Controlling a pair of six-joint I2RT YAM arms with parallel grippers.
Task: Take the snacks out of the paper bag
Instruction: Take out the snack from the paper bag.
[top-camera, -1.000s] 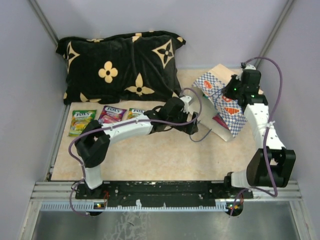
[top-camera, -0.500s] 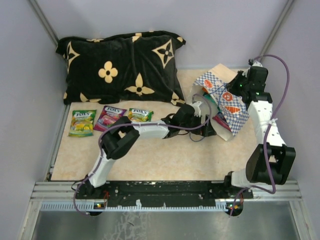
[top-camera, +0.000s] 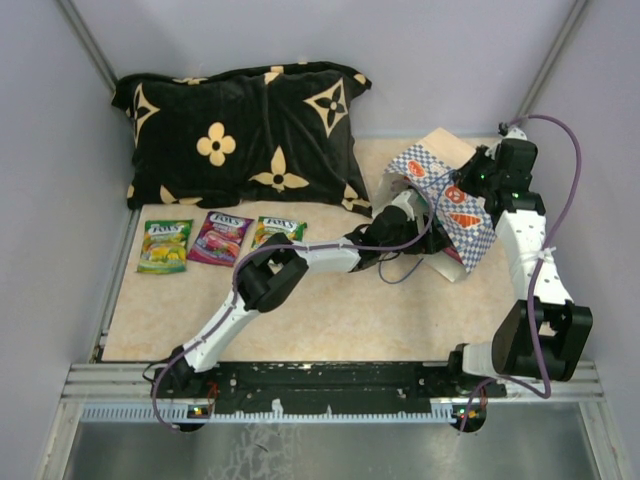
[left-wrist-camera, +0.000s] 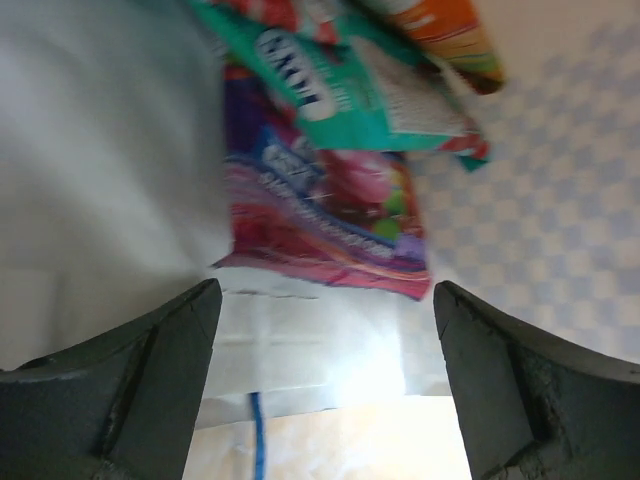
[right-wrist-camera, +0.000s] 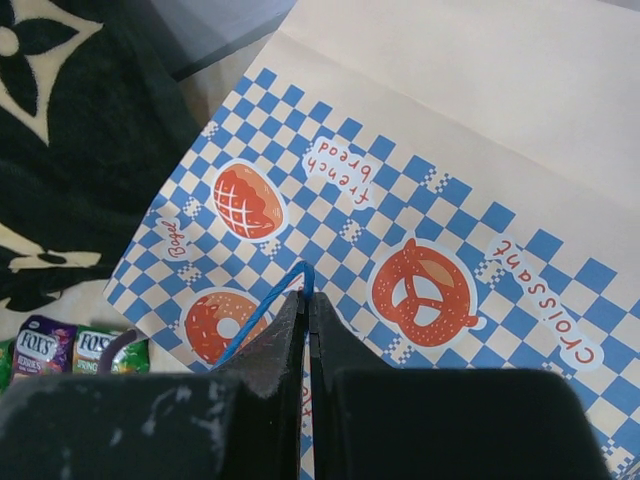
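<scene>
Bag lettering: "french bread", "Croissant" and "Bagel" in red, beside pastry pictures on the blue-checked paper bag (right-wrist-camera: 450, 230).
Packet lettering: white "FOX'S" on the three packets (top-camera: 220, 237) that lay in a row on the table (top-camera: 350, 320), in front of the black cushion (top-camera: 240, 130).
Left arm: stretched far to the right, wrist at the bag's mouth.
Left claw (left-wrist-camera: 325, 295): spread wide and gripping nothing, just short of a magenta packet (left-wrist-camera: 330, 210).
Inside the bag: teal packet (left-wrist-camera: 340, 90) and orange packet (left-wrist-camera: 450, 35) overlapped the magenta one.
Right arm: raised over the tilted bag.
Right claw (right-wrist-camera: 307, 300): clenched on the blue cord handle (right-wrist-camera: 265, 315).
</scene>
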